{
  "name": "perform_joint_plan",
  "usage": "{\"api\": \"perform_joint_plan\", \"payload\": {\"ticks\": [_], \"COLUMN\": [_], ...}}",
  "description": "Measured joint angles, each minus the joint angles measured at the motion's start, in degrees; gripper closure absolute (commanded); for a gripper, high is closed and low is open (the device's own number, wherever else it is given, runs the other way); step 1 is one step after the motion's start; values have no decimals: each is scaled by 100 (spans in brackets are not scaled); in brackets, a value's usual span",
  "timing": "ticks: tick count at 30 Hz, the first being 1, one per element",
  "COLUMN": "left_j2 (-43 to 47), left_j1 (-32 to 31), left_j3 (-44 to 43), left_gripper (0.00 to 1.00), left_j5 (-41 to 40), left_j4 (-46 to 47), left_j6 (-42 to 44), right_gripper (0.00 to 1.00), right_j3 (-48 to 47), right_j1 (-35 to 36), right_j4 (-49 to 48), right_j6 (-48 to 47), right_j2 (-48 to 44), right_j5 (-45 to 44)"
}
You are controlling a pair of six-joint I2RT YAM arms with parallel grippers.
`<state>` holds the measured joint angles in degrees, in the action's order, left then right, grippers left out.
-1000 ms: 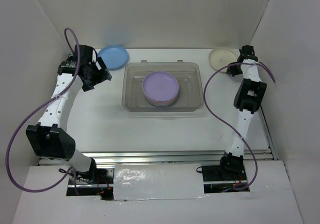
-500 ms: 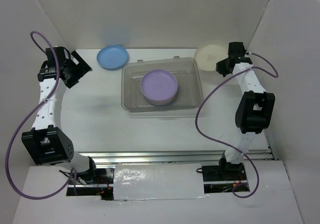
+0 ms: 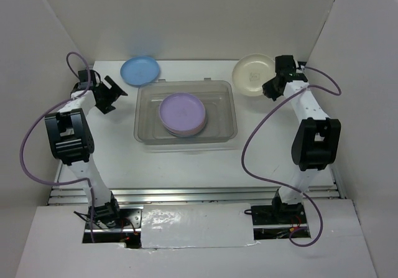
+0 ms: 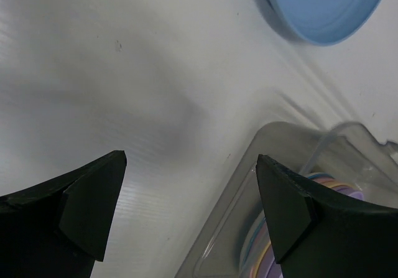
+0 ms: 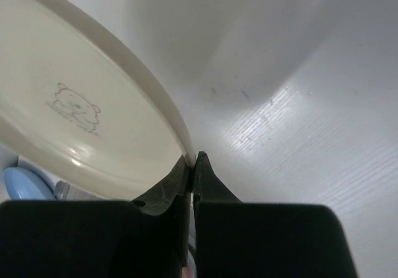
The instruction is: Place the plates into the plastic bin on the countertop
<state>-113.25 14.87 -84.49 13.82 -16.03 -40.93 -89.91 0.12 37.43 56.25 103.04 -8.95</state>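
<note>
Right gripper [image 5: 194, 160] pinches the rim of the cream plate [image 3: 250, 74] at far right, the plastic bin [image 3: 221, 121] lying just left of it; left gripper [image 4: 189, 166] gapes empty

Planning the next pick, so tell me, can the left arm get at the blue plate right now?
Probably yes. The left tool is open and empty, the blue plate lies on bare countertop just beyond it, and the plastic bin sits off to one side.
</note>
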Motion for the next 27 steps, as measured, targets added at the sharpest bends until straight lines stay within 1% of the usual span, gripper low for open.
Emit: {"api": "perform_joint_plan", "payload": {"ticks": [4, 9, 12, 15, 18, 23, 27], "left_j2": [295, 758, 1130, 1298, 1213, 634, -70], "left_j1": [-90, -11, 63, 144, 179, 240, 286], "left_j3": [409, 457, 490, 310, -20, -664, -1198], "left_gripper": [1, 1, 1, 1, 1, 1, 1], "left_j5": [2, -68, -260, -380, -431, -278, 11], "left_j4": [111, 111, 70, -66, -162, -278, -352], "left_j6": [2, 55, 173, 282, 393, 549, 645], "right_gripper": [100, 100, 100, 100, 100, 100, 100], "right_j3": [352, 214, 144, -26, -94, -155, -367], "right_j1": [-422, -1038, -1110, -798, -264, 791, 1539], "right_j4": [-83, -50, -118, -111, -184, -249, -232], "right_j6": [101, 146, 66, -72, -205, -358, -431], "right_j2": [-33, -33, -72, -101, -225, -262, 66], "right_j5": [31, 7, 131, 337, 820, 1633, 2203]}}
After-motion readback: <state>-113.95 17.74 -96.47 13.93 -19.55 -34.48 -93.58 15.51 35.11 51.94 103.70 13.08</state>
